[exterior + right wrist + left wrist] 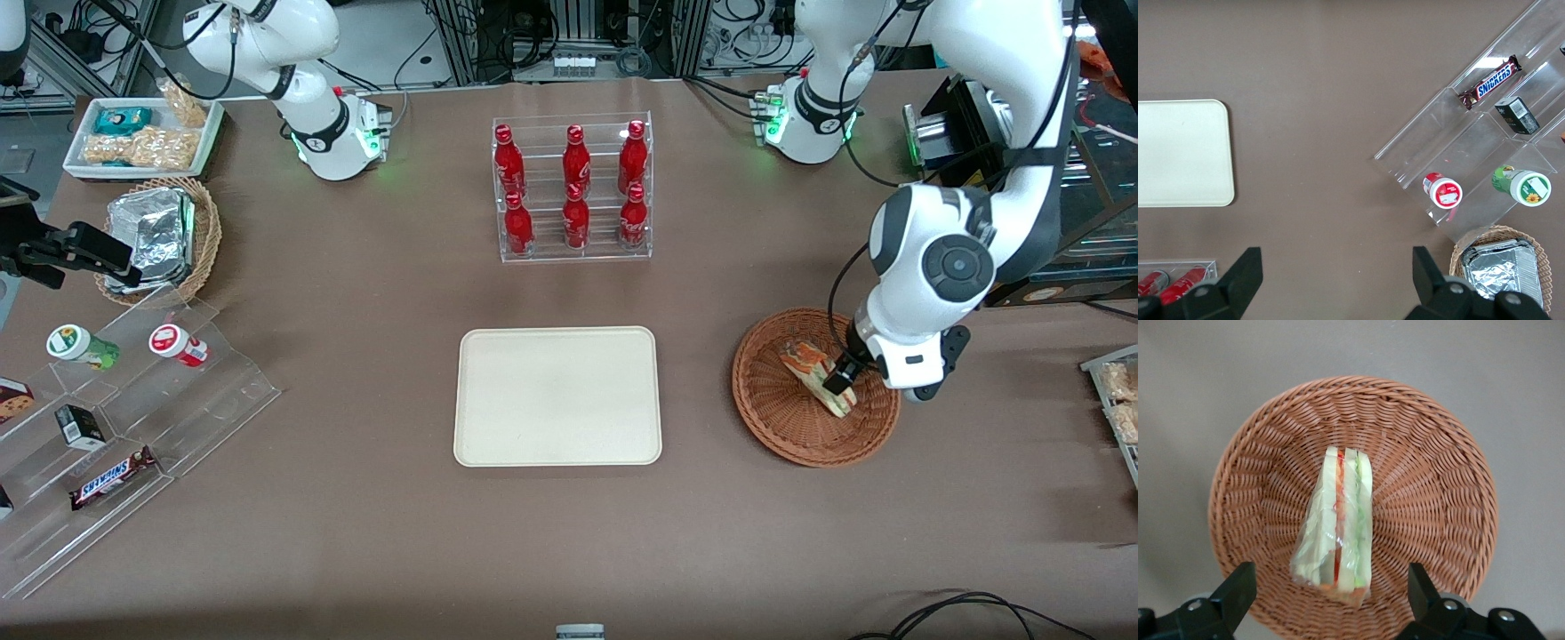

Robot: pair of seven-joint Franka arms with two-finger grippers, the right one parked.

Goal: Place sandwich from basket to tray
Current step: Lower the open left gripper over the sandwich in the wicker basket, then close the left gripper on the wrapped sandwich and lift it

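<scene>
claw (pixel 1328 597) spread, over sandwich (pixel 1336 523) | basket (pixel 1438 453) ctr | tray (pixel 557 396) bare

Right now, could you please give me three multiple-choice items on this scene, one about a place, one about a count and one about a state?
1. Where does the wedge-shaped sandwich in clear wrap lie?
A. In the shallow reddish-brown wicker basket
B. On the cream rectangular plastic tray
C. On the clear stepped shelf

2. How many red bottles stand in the clear rack?
A. Four
B. Six
C. Eight

3. How is the left arm's gripper?
A. Shut on the sandwich, lifted above the tray
B. Open, over the sandwich in the basket
C. Open, resting on the tray

Answers:
1 A: wicker surrounds the sandwich in the wrist view.
2 B: two rows of three.
3 B: the fingers stand apart on either side of the sandwich.
</scene>
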